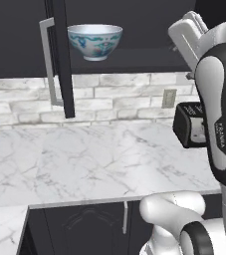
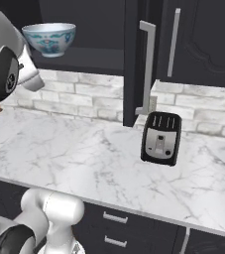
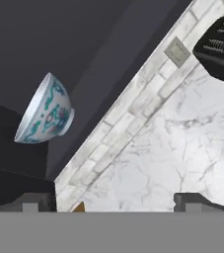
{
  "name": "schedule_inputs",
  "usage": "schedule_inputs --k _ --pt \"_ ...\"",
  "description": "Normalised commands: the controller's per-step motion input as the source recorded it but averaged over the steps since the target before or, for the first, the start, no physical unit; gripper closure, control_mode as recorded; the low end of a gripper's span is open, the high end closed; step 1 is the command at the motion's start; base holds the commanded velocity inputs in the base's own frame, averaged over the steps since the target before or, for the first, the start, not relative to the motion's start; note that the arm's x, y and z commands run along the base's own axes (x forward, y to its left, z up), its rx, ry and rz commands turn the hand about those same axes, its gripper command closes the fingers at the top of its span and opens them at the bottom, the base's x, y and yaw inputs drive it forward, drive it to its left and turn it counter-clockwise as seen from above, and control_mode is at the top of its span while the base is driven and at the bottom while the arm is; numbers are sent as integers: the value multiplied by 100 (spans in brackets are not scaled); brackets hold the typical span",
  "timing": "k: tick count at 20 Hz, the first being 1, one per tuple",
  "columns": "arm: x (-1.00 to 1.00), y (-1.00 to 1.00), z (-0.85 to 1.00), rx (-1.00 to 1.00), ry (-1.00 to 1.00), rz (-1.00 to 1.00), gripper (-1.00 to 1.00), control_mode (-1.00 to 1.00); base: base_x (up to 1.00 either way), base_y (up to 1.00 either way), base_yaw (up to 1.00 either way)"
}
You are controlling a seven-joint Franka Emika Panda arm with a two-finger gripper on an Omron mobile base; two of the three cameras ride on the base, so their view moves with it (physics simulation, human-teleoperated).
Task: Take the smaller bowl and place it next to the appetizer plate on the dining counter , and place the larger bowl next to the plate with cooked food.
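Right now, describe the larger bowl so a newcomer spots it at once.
Look above the marble worktop to the open dark cabinet. On its shelf stands the bowl: deep, white, painted blue, red and green. Nothing else is seen on that shelf; the toaster stands below.

Even, diffuse rendered light brightens the marble worktop point(image 1: 84, 159) and white brick wall point(image 1: 119, 97), with no glare. The open cabinet point(image 1: 134, 30) stays dim (nearly black inside). No shadow sits beneath the toaster point(image 2: 160, 137). All edges are sharp, with no blur or distortion.

I log the larger bowl point(image 1: 94, 42) white with blue, green, possibly red pattern; table point(image 1: 84, 159) white, grey-veined; toaster point(image 2: 160, 138) black.
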Motion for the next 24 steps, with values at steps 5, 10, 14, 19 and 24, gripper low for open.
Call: schedule_inputs --k 5,10,14,19,24 --pt "37 0 -5 17 -11 13 -100 -100 0 0 0" --pt "92 16 -6 21 0 22 -100 -100 0 0 0" --pt "82 7 5 20 0 29 -100 -100 0 0 0" --pt "30 0 12 1 2 0 -100 -100 0 0 0" --pt "17 26 20 -9 -1 0 -100 -100 0 0 0"
